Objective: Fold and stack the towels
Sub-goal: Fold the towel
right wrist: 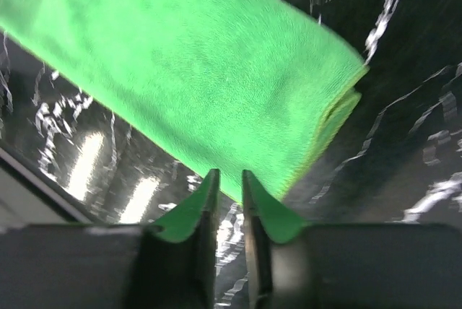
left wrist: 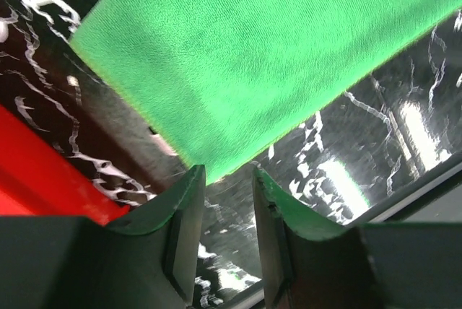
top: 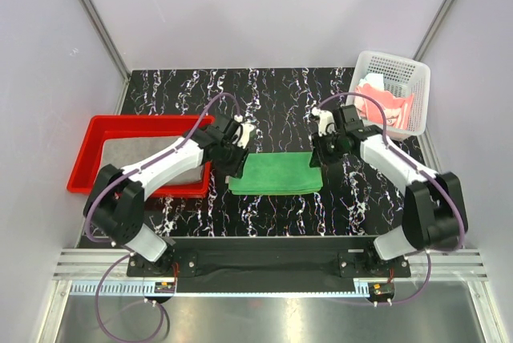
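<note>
The bright green towel [top: 275,173] lies folded flat mid-bench [top: 272,94], between both arms. The left tool [left wrist: 227,173] is released at its edge. The right tool [right wrist: 229,175] is barely parted, and neither grips anything.

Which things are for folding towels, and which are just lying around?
For the job: green towel, grey towel, pink towel, red tray, white basket.
Just lying about: nothing.

From my station I see a black marble-patterned tabletop with white veins [top: 280,94], boxed in by plain pale grey wall panels [top: 48,78] on silver aluminium corner struts [top: 94,18]. Overhead light glares off the glossy surface in white patches [right wrist: 141,195]. A ribbed aluminium rail [top: 80,263] runs along the near edge.
</note>
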Robot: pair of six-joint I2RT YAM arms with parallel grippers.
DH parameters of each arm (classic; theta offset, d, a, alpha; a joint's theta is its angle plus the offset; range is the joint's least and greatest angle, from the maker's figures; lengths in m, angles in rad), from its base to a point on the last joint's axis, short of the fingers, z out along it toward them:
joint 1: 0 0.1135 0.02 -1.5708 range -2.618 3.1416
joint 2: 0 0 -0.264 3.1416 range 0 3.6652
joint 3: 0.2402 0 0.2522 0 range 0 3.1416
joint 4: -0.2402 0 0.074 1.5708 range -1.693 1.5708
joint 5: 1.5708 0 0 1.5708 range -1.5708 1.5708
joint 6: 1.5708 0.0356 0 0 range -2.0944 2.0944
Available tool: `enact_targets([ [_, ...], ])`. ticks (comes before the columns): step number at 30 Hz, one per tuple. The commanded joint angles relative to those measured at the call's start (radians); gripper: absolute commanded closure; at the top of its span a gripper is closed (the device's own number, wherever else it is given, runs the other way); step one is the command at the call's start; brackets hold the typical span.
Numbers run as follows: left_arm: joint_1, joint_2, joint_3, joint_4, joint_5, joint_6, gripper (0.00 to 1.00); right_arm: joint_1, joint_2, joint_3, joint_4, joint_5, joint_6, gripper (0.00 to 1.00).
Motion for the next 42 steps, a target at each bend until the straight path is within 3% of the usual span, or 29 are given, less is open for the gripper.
enact_targets([
  [1,-0.005,0.047,-0.038,0.09,-0.019,-0.135,0.62,0.008,0.084,0.006,-0.045,0.048,0.248,0.8],
  [3,-0.007,0.064,-0.05,0.099,-0.044,-0.175,0.62,0.008,0.095,-0.04,-0.02,0.131,0.305,0.87],
  [9,-0.007,0.086,-0.113,0.122,-0.099,-0.292,0.62,0.008,0.17,-0.109,0.048,0.217,0.398,0.92],
  [14,-0.005,0.051,-0.109,0.063,-0.143,-0.333,0.61,0.008,0.12,-0.105,0.002,0.272,0.413,0.91],
  [20,-0.004,-0.023,0.04,-0.052,-0.235,-0.335,0.53,0.007,0.058,-0.011,-0.031,0.264,0.43,0.88],
  [24,0.016,0.026,0.1,-0.023,-0.219,-0.323,0.53,0.008,0.153,0.074,-0.003,0.276,0.413,0.89],
  [34,0.07,0.129,0.055,0.052,-0.185,-0.34,0.53,-0.025,0.359,0.159,0.078,0.395,0.307,0.92],
  [42,0.102,0.121,0.074,0.047,-0.142,-0.34,0.52,-0.033,0.316,0.208,0.029,0.415,0.287,0.9],
])
